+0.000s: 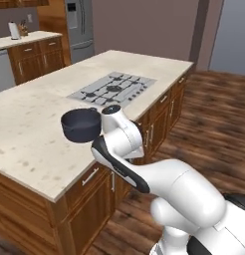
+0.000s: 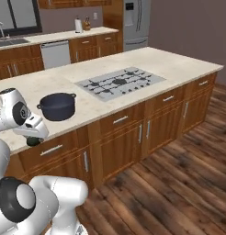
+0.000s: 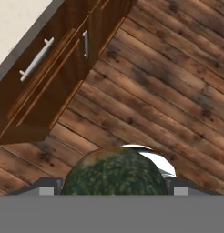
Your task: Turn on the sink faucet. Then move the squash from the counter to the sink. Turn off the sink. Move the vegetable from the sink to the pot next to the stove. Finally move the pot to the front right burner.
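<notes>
1. In the hand view, the squash (image 3: 114, 172), a mottled dark green ball, sits at 6 o'clock between the two dark finger tips (image 3: 46, 187) of the gripper (image 3: 114, 189), which stand wide and pinch it from either side.
2. Beyond the squash in that view lies dark wooden plank floor (image 3: 177, 82); brown cabinets (image 3: 50, 77) with silver handles run toward 11 o'clock, under a corner of the beige counter (image 3: 13, 18).
3. In the right base view, the gripper (image 2: 34, 137) hangs at 9 o'clock off the front edge of the counter (image 2: 87, 110), a dark green round showing beneath the white hand.
4. A dark blue-black pot (image 2: 57, 106) with two side handles stands on the counter just beside the hand, toward 1 o'clock from it, and apart from it.
5. The stove (image 2: 119, 82), grey steel with black grates, lies flat in the counter beyond the pot, toward 2 o'clock.
6. In the left base view, the pot (image 1: 80, 124) stands near the counter's front edge, the arm's white wrist just at its 3 o'clock; the stove (image 1: 112, 88) lies past it at 1 o'clock.
7. The sink (image 2: 9, 42) and its faucet (image 2: 2, 30) appear far off at 10 o'clock in the right base view.
</notes>
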You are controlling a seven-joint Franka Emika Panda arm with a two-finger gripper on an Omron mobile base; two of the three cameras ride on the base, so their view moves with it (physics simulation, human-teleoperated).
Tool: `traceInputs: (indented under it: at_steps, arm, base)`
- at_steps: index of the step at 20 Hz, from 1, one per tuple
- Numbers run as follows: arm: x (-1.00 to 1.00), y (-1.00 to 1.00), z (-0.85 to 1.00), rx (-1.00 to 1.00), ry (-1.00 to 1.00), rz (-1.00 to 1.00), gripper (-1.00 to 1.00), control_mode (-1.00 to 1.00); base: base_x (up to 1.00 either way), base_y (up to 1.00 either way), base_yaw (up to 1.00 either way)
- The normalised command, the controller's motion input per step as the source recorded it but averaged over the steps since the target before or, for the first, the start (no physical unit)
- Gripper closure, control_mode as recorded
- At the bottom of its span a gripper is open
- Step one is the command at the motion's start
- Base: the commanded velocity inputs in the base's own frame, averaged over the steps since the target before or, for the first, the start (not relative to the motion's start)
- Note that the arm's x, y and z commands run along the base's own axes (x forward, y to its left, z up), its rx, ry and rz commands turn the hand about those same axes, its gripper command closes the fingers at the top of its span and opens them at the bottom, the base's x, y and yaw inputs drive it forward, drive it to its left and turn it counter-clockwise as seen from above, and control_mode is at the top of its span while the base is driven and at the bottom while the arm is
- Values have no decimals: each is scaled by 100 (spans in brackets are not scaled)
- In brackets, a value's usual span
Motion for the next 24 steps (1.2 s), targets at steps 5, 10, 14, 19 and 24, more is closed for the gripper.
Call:
traceInputs:
  at_steps: [5,10,14,19,24]
  arm:
    - [0,0,0,0,0,0,100,100]
    - [0,0,0,0,0,0,100,100]
    - [0,0,0,0,0,0,100,100]
    - [0,0,0,0,0,0,100,100]
    - [0,0,0,0,0,0,100,100]
  base:
    - [34,-82,36]
    - [34,-81,37]
    - [35,-81,37]
    - [35,-81,37]
    - [34,-80,37]
